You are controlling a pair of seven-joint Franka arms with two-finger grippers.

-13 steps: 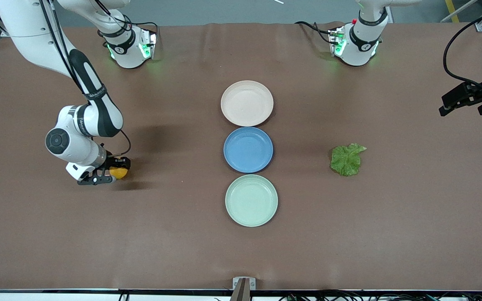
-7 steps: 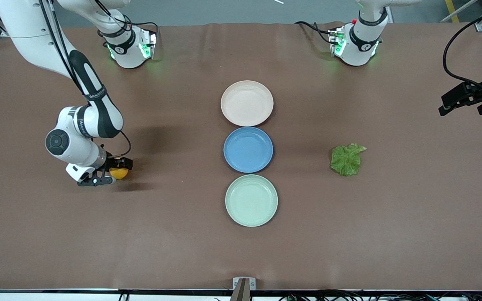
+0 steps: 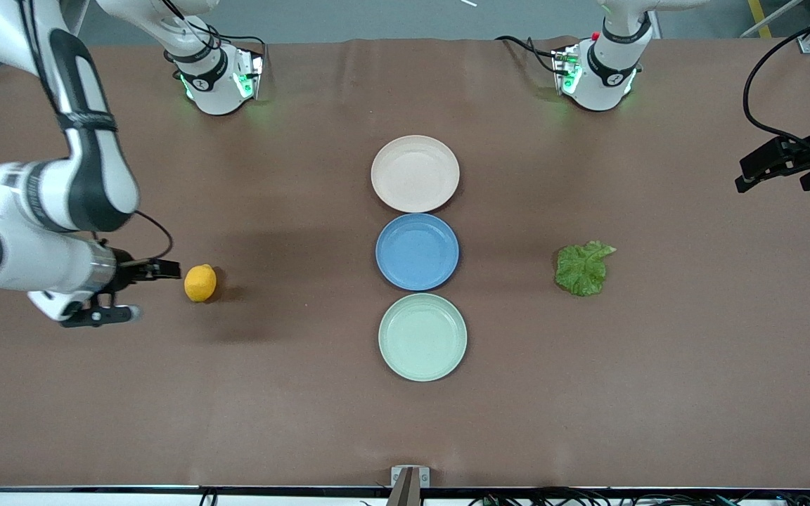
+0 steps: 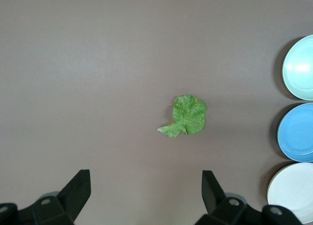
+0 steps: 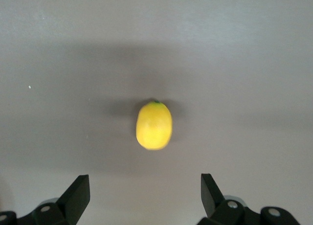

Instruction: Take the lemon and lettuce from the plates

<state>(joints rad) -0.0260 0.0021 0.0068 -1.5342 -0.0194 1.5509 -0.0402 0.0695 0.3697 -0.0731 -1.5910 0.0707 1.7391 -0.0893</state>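
The right arm (image 3: pixel 46 204) is motion-blurred and runs off the picture's edge. In the left wrist view all three plates (image 4: pixel 296 137) are cut off.

The desk (image 3: pixel 306 407) is showing a matt brown covering, the plates (image 3: pixel 415 173) are looking matt and smooth, the lemon (image 5: pixel 154 125) smooth-skinned — the lettuce (image 4: pixel 186 116) crinkled.
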